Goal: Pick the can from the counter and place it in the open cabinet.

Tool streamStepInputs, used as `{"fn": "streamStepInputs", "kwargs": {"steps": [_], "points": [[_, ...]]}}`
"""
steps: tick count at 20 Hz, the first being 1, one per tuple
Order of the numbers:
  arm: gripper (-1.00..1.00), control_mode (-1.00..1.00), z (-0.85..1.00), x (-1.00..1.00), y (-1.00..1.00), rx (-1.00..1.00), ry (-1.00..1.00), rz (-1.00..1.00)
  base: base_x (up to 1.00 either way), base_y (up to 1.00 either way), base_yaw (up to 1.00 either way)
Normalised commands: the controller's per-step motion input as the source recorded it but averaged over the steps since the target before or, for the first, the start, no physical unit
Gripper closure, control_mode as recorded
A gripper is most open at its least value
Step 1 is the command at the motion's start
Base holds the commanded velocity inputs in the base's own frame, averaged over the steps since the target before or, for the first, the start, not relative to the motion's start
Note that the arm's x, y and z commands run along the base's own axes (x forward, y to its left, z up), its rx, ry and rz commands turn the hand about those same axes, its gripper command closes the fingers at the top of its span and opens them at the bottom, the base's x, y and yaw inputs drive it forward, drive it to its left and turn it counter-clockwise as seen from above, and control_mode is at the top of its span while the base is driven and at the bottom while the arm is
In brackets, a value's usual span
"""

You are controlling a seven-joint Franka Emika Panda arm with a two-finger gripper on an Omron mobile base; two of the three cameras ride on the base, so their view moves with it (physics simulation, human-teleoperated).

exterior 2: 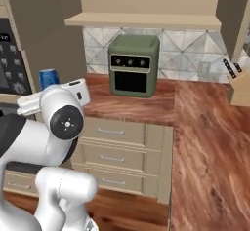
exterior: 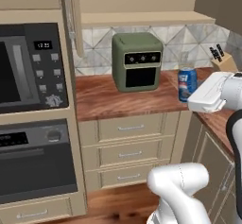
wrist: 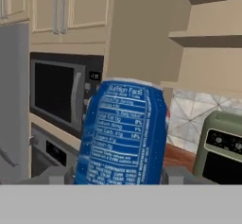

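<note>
While the can point(exterior: 187, 84) sits at right centre of the left base view, it appears still on the tabletop point(exterior: 118, 100), just beyond the white hand; grip looks done, placing remains. Open cabinet point(exterior: 142, 3) spans the top of frame, its bottom board above the green toaster oven point(exterior: 137, 61); nothing on that board yet.

Right base view: can at left centre, peeking over the white arm, well left of and below the cabinet board at top. Knife block point(exterior 2: 238, 88) at far right.

Hand view: can fills centre frame, tilted slightly, bracketed low on both sides by the pincer point(wrist: 120, 176) fingertips point(wrist: 57, 175). Pincer clenched on the can. Black microwave point(wrist: 61, 93) at left. Judgement: lift and carry to the cabinet remain.
</note>
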Motion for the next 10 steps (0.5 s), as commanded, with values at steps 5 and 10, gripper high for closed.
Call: {"fn": "streamStepInputs", "kwargs": {"steps": [5, 10], "points": [[1.0, 1.0, 0.0, 0.0, 0.0, 0.0, 0.0, 0.0, 0.68, -0.39, 0.04], [1.0, 1.0, 0.0, 0.0, 0.0, 0.0, 0.0, 0.0, 0.53, -0.52, 0.05]]}}
